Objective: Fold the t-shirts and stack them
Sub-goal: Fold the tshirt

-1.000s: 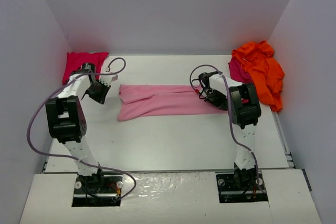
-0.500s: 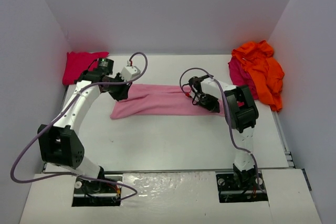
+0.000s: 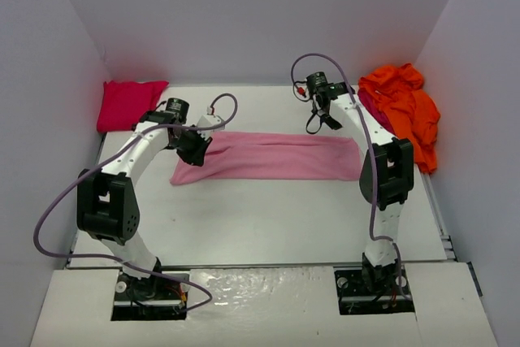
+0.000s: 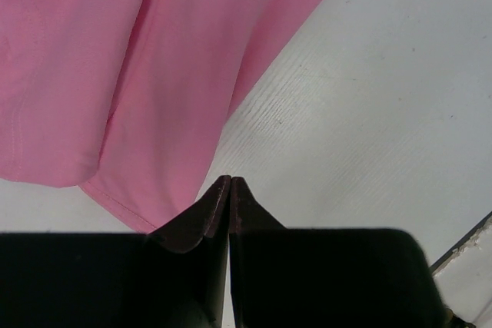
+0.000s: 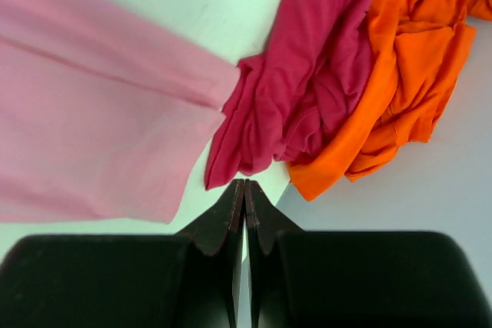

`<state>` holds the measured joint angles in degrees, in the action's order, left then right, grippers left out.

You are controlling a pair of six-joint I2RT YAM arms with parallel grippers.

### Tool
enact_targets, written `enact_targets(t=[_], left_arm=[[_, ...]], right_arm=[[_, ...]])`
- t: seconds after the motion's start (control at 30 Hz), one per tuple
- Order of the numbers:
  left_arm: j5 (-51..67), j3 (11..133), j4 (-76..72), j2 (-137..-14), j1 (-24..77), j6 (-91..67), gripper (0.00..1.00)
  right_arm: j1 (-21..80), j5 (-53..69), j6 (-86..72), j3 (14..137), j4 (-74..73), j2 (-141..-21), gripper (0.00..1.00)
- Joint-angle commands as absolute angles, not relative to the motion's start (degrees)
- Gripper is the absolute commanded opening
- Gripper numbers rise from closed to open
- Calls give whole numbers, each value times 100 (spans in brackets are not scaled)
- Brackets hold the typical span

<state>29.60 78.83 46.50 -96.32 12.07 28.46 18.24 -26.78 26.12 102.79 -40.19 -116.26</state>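
Observation:
The light pink t-shirt (image 3: 268, 157) lies as a long folded strip across the middle of the table (image 3: 260, 217). My left gripper (image 3: 193, 150) hovers at the strip's left end, shut with nothing between its fingers; in the left wrist view its tips (image 4: 231, 180) sit just off the pink hem (image 4: 154, 59). My right gripper (image 3: 328, 119) is raised behind the strip's right end, shut and empty (image 5: 244, 183). Below it are the pink end (image 5: 92, 128), the dark crimson shirt (image 5: 300, 97) and the crumpled orange shirt (image 5: 407, 59). A folded red shirt (image 3: 126, 103) lies at the back left.
The orange shirt (image 3: 402, 111) is heaped against the right wall with the crimson one (image 3: 367, 108) partly under it. White walls close in the table on three sides. Both arms' cables loop above the table.
The right gripper has left the pink shirt's right end and risen toward the back. The left arm swung right from near the red shirt to the pink strip's left end. The strip now reaches farther left.

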Motion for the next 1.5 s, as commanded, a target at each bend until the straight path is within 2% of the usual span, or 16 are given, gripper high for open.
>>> enact_targets(t=[0.0,0.3,0.4,0.67,0.87,1.0,1.27,1.47], left_arm=[[3047,7873,4805,-9559,1380,3095,0],[2821,6998,4667,-9299,1389,3208,0],[2751,6741,4561,-9229,1380,3190,0],[2207,6771,4229,-10094,1291,2631,0],[1765,7618,4115,-11088,1213,2280,0],[1322,8510,4380,-11792,1203,2250,0],[671,10462,4957,-12885,930,2161,0],[398,12259,5531,-13797,773,2189,0]], right_arm=[[1444,-2569,2609,10879,-4096,-12432,0],[1213,-2575,2593,12187,-3990,-13919,0],[1195,-2549,2584,12339,-3982,-14080,0],[1229,-2248,2950,11351,-4209,-13820,0],[1382,-1522,3652,9653,-4452,-12910,0],[1861,-1490,3804,8588,-4456,-12237,1],[3123,-1313,3532,7714,-4810,-11588,1],[4444,-946,3412,7652,-5132,-11449,1]])
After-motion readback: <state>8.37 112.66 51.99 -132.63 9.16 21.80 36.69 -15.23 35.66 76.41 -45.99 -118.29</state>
